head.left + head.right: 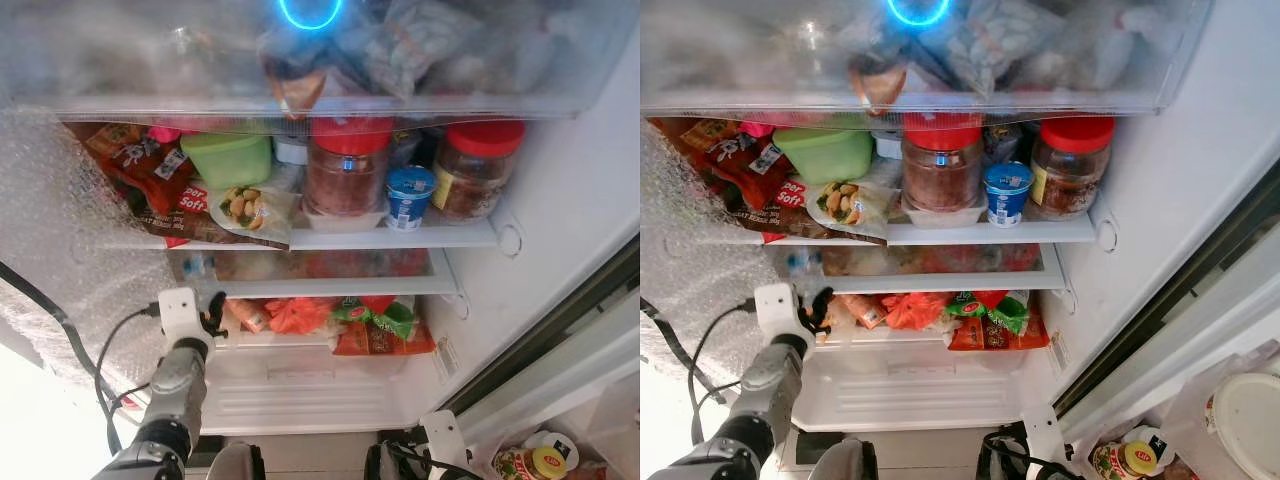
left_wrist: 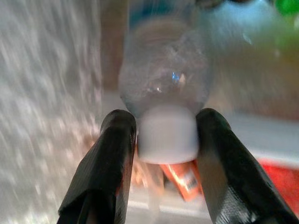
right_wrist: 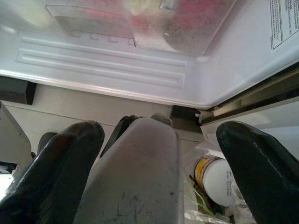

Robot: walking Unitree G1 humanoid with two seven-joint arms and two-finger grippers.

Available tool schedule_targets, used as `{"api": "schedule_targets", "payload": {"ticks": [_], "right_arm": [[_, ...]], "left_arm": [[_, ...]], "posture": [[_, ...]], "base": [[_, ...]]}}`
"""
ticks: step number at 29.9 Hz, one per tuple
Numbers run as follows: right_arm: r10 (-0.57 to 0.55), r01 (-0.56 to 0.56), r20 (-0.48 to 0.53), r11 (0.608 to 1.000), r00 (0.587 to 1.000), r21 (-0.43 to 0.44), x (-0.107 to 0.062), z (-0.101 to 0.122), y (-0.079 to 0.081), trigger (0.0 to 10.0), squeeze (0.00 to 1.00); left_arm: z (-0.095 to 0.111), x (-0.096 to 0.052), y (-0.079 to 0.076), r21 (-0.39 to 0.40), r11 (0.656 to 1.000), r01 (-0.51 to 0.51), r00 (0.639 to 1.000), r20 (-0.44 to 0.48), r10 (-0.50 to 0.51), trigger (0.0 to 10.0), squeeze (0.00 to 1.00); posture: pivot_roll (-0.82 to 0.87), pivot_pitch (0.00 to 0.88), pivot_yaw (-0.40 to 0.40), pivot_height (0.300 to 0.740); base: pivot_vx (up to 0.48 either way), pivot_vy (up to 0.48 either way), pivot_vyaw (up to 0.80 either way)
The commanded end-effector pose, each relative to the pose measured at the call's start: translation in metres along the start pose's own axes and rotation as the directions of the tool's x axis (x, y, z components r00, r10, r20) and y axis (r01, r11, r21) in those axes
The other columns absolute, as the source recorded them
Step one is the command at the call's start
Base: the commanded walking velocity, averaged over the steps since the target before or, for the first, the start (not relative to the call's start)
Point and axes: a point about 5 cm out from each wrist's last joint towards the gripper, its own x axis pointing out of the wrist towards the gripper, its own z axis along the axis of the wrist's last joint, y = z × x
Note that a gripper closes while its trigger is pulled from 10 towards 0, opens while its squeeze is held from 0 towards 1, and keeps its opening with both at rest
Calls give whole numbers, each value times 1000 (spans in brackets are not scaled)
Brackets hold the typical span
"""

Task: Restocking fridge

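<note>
The fridge stands open before me. My left gripper (image 1: 212,322) reaches in at the left end of the lower shelf (image 1: 300,342). In the left wrist view its two black fingers (image 2: 117,154) press on both sides of the white cap of a clear plastic bottle (image 2: 163,93), which points away into the fridge. An orange packet (image 2: 180,179) lies just under the cap. My right gripper (image 3: 161,135) hangs low in front of the fridge's base (image 3: 107,60), open and holding nothing.
The middle shelf (image 1: 380,238) holds two red-lidded jars (image 1: 348,170), a blue yoghurt cup (image 1: 410,195), a green box (image 1: 227,157) and snack packs. Orange and green bags (image 1: 370,320) fill the lower shelf. A yellow-lidded jar (image 1: 535,464) sits in the open door's shelf at right.
</note>
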Motion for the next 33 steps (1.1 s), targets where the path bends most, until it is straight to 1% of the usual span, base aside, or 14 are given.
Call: {"api": "schedule_targets", "payload": {"ticks": [1,3,8,15,16,19,21,22,23,25,28,29,32,33], "right_arm": [[-29,29,-29,999,999,23,-3,-7,-6,10000,0],[-31,31,-29,999,999,22,-3,-7,-7,10000,0],[-46,47,-27,998,999,33,-4,-6,-11,10000,0],[-43,44,-31,999,999,29,-4,-7,-10,10000,0],[-43,44,-29,999,999,30,-4,-7,-9,10000,0],[-38,39,-20,999,999,30,-3,-6,-8,10000,0],[-39,40,-14,999,999,32,-3,-5,-7,10000,0],[-39,39,-13,999,999,31,-3,-5,-7,10000,0],[-38,38,-10,999,999,31,-3,-4,-7,10000,0],[-39,39,-8,999,999,32,-3,-4,-8,10000,0],[-36,36,-3,999,999,31,-3,-4,-8,10000,0],[-36,36,1,999,999,33,-2,-3,-7,10000,0],[-34,34,3,999,999,33,-2,-2,-7,10000,0],[-25,25,6,999,1000,26,-2,-1,-5,10000,0]], "left_arm": [[6,2,5,-6,1000,-28,999,23,28,10000,0],[9,3,5,-20,999,-28,999,39,29,10000,0],[25,7,6,4,1000,-29,992,123,28,10000,0],[27,8,5,37,999,-20,991,130,15,10000,0],[28,8,4,44,999,-14,991,131,8,10000,0],[28,7,-9,95,994,60,987,145,-74,10000,0],[25,3,-22,189,971,148,974,139,-176,10000,0],[23,2,-25,212,963,169,970,136,-200,10000,0],[19,-3,-32,244,944,224,957,128,-260,10000,0],[13,-10,-38,267,924,273,943,118,-312,10000,0],[8,-17,-40,281,914,293,934,119,-336,10000,0],[6,-21,-38,270,921,280,938,127,-322,10000,0],[4,-25,-36,261,926,272,940,132,-314,10000,0],[1,-31,-34,266,928,260,943,136,-303,10000,0]], "posture": [[6,83,-43,648],[3,82,-41,648],[7,84,-40,648],[7,83,-34,648],[5,83,-34,648],[6,83,-34,648],[6,82,-34,648],[6,82,-34,648],[7,82,-33,648],[6,81,-32,648],[7,81,-30,648],[7,82,-29,648],[7,82,-29,648],[10,81,-29,648]], "base": [[0,0,0],[0,0,0],[0,0,0],[0,0,0],[0,0,0],[0,0,0],[0,0,0],[0,0,0],[0,0,0],[0,0,0],[0,0,0],[0,0,0],[0,0,0],[0,0,0]]}}
